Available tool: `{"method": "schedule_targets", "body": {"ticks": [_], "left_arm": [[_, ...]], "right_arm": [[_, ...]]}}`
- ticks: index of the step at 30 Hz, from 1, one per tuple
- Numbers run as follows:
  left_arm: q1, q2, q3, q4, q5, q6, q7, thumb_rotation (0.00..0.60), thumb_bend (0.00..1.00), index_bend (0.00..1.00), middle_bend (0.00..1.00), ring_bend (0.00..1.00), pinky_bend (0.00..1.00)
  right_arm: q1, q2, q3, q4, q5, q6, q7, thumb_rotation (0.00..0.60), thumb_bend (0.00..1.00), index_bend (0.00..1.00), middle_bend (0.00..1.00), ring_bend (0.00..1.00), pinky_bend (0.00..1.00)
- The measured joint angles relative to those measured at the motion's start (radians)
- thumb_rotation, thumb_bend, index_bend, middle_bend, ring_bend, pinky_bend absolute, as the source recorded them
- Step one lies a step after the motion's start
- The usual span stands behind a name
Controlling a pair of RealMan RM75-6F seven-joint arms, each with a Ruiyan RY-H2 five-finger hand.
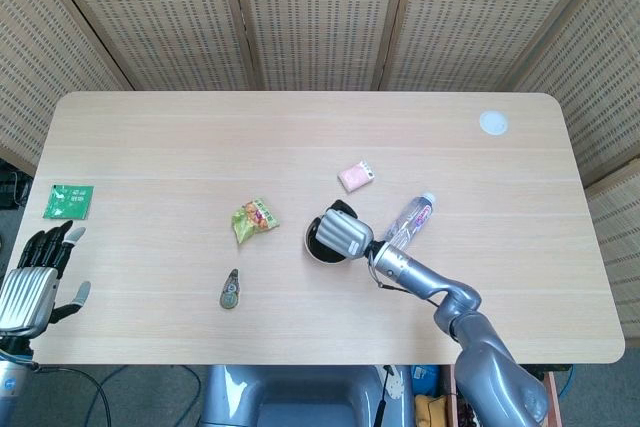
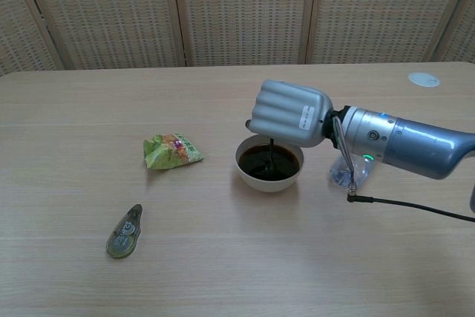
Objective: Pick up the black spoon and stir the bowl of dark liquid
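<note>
Chest view: right hand [image 2: 289, 113] fingers curled around black spoon [image 2: 273, 151], handle upright, tip in dark liquid. Bowl [image 2: 269, 172] directly beneath hand, mid-table. Head view: left hand [image 1: 32, 282] at table's left edge, fingers spread, holding nothing.

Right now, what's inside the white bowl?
The bowl holds dark liquid, and the black spoon dips into it from the right hand. The spoon's tip is hidden under the liquid.
</note>
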Motion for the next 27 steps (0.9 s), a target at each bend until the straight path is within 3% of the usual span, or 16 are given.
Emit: {"method": "schedule_targets", "body": {"ticks": [9, 27], "left_arm": [[-0.007, -0.004, -0.002, -0.007, 0.001, -0.006, 0.011, 0.600, 0.41, 0.00, 0.00, 0.00, 0.00], [0.002, -0.006, 0.002, 0.007, -0.016, -0.008, 0.006, 0.600, 0.41, 0.00, 0.00, 0.00, 0.00]], "right_arm": [[-0.023, 0.028, -0.017, 0.007, -0.008, 0.005, 0.025, 0.600, 0.71, 0.77, 0.91, 0.92, 0.99], [0.031, 0.014, -0.026, 0.040, -0.013, -0.046, 0.057, 0.600, 0.71, 0.77, 0.91, 0.92, 0.99]]}}
